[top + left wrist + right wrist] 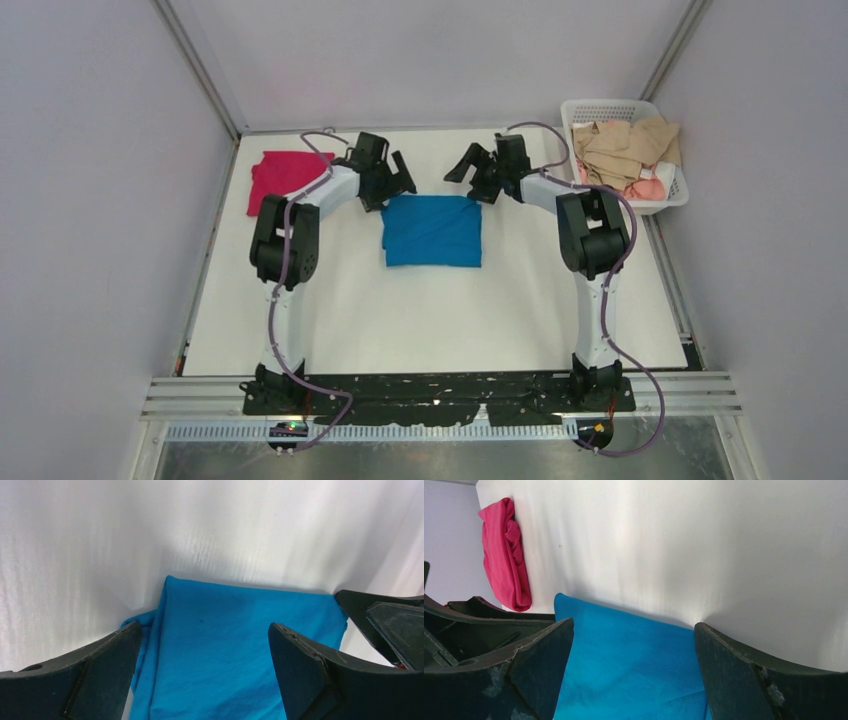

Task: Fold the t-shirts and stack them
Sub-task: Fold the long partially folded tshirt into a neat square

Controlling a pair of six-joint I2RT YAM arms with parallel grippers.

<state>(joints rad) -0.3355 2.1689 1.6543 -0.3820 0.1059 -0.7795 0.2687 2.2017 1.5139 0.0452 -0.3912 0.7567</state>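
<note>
The blue t-shirt [432, 230] lies folded into a rectangle at the middle of the white table. The magenta-red t-shirt [280, 175] lies folded at the far left; the right wrist view shows it [504, 555] as a rumpled bundle. My left gripper [398, 180] hovers open over the blue shirt's far left corner, with cloth [225, 650] showing between its spread fingers. My right gripper [462, 165] hovers open over the far right corner, the blue cloth [629, 665] below it. Neither gripper holds anything.
A white basket [660, 205] with beige and pink clothes stands at the far right, on the table. Grey walls close in the table on three sides. The other arm's black fingers [380, 620] show at the edge of the left wrist view.
</note>
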